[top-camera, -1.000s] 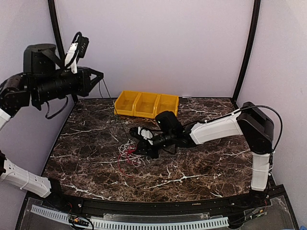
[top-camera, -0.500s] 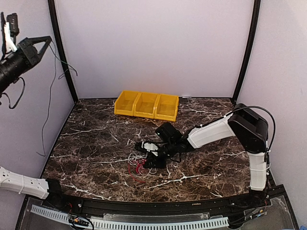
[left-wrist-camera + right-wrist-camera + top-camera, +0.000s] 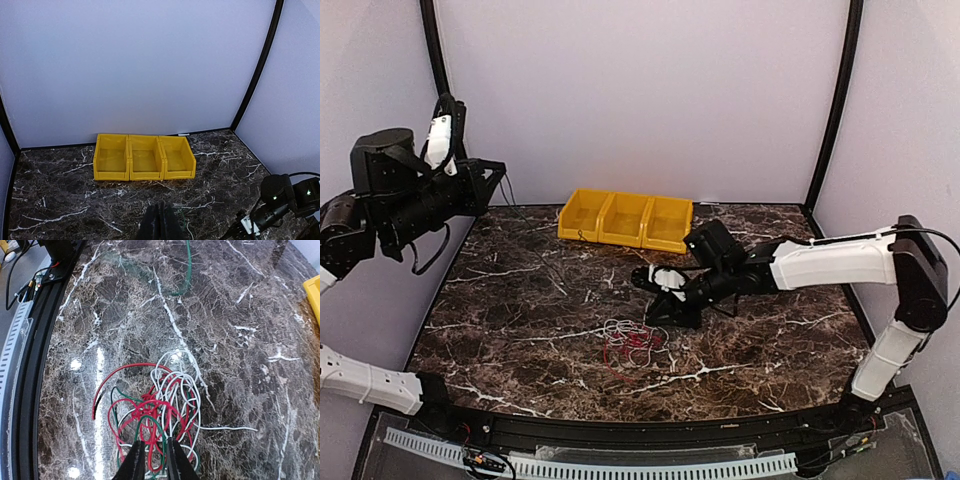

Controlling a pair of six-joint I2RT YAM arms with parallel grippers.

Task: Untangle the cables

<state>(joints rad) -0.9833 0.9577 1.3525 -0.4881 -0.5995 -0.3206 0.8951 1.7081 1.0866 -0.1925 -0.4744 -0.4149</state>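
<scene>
Cables (image 3: 635,343) are found heaped in a loose, loopy tangle of thin red, white and dark green wire near the middle of the glossy marbled bench (image 3: 500,310), well apart from the three-pocket yellow plastic bin (image 3: 625,220) at the back. Right gripper (image 3: 658,312) is hung just above the pile, jaws parted a crack, nothing pinched. Left gripper (image 3: 492,183) is raised off to the left, jaws pressed flat together. A thin green strand (image 3: 189,265) is trailed away from the pile, but whether it's clamped there can't be told.
</scene>
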